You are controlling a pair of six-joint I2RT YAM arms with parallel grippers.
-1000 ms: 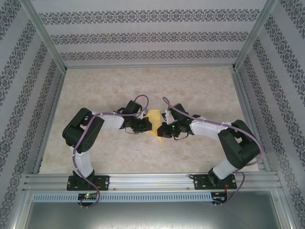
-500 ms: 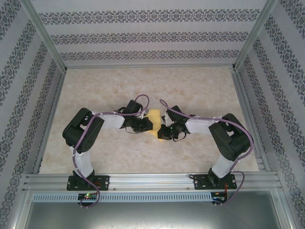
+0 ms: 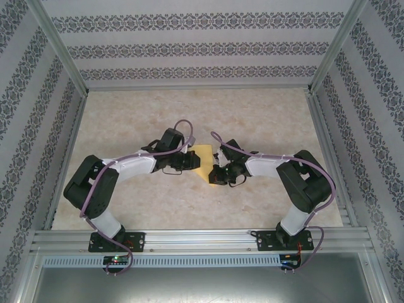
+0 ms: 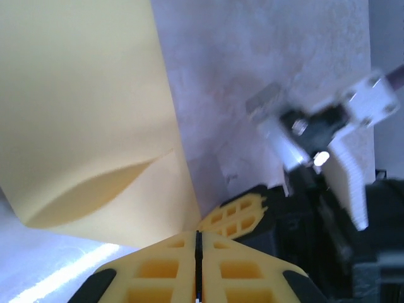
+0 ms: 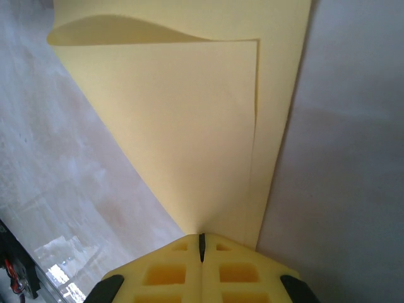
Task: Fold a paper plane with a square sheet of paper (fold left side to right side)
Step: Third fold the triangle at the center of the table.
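The square sheet of paper (image 3: 202, 156) is yellow-orange and lies doubled over between the two grippers at the middle of the floor. In the right wrist view the paper (image 5: 177, 113) shows two layers, the upper one curling open at its far end. Both layers run down into my right gripper (image 5: 202, 237), which is shut on the paper (image 4: 82, 113). My left gripper (image 4: 197, 233) is nearly shut, and the sheet's near corner ends right at its tips. From above, the left gripper (image 3: 191, 163) and the right gripper (image 3: 216, 173) face each other across the sheet.
Beige marbled floor (image 3: 265, 120) spreads out beyond the arms. Metal frame rails (image 3: 69, 142) and patterned walls close it in on three sides. The right gripper's yellow finger (image 4: 237, 213) and its black wrist sit close beside the left gripper.
The left arm has stretched out, its elbow swinging left and lower. More of the yellow sheet shows between the grippers. The right arm drew in slightly earlier, then held still.
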